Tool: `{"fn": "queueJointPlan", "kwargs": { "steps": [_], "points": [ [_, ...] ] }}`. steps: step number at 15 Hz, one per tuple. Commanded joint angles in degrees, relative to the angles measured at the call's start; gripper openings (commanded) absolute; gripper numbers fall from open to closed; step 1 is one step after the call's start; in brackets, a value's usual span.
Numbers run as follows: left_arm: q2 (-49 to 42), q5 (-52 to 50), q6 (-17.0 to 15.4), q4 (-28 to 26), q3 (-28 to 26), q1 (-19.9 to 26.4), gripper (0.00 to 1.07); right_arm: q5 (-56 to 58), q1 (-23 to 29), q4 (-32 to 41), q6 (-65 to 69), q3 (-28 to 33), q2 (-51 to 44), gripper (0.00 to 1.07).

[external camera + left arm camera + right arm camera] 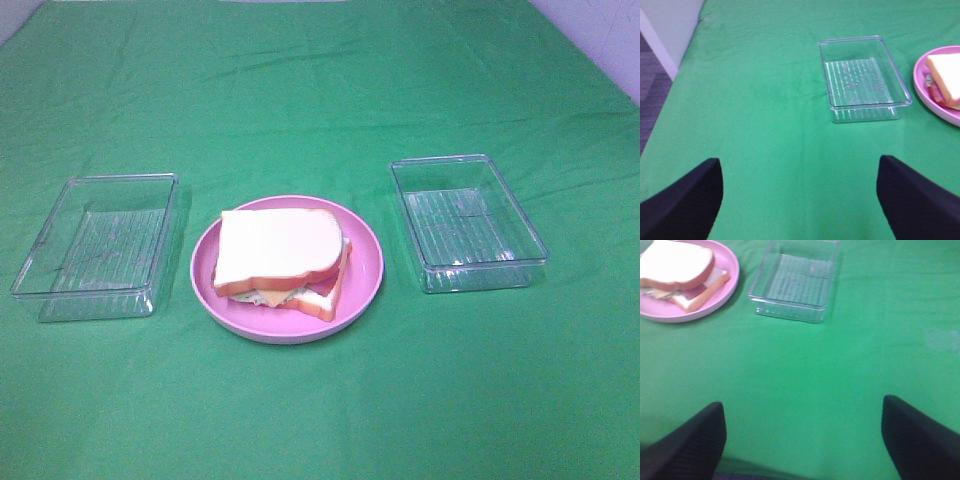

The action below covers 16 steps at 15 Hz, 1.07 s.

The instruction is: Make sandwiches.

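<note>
A stacked sandwich [283, 261] of white bread slices with orange-brown crusts lies on a round pink plate [366, 266] at the table's middle. Pale green lettuce, yellow cheese and pink-red bacon show between the slices. It also shows in the left wrist view [946, 80] and in the right wrist view [681, 273]. My left gripper [799, 200] is open and empty, well back from the plate. My right gripper [802, 440] is open and empty, also far from the sandwich. Neither gripper shows in the exterior high view.
An empty clear plastic tray [97, 246] stands left of the plate; it shows in the left wrist view [862, 77]. Another empty clear tray [466, 222] stands right of the plate; it shows in the right wrist view [796, 281]. Green cloth [320, 90] covers the table.
</note>
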Motion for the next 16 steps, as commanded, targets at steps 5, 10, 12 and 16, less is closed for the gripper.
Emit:
{"fn": "queueJointPlan", "kwargs": {
  "steps": [5,10,12,16],
  "points": [
    [-1.4,-0.6,-0.1,-0.4,0.1,2.9,0.81,-0.3,-9.8,-0.1,-0.7,0.3,-0.9,0.80],
    [-1.4,-0.6,-0.1,-0.4,0.1,2.9,0.81,-0.3,-9.9,-0.1,-0.7,0.3,-4.2,0.80],
    [-1.4,-0.6,-0.1,-0.4,0.1,2.9,0.81,-0.3,-9.9,-0.1,-0.7,0.3,-6.7,0.80],
    [-1.1,-0.6,-0.1,-0.4,0.1,2.9,0.81,-0.3,-9.9,-0.1,-0.7,0.3,-8.4,0.80]
  ]
}}
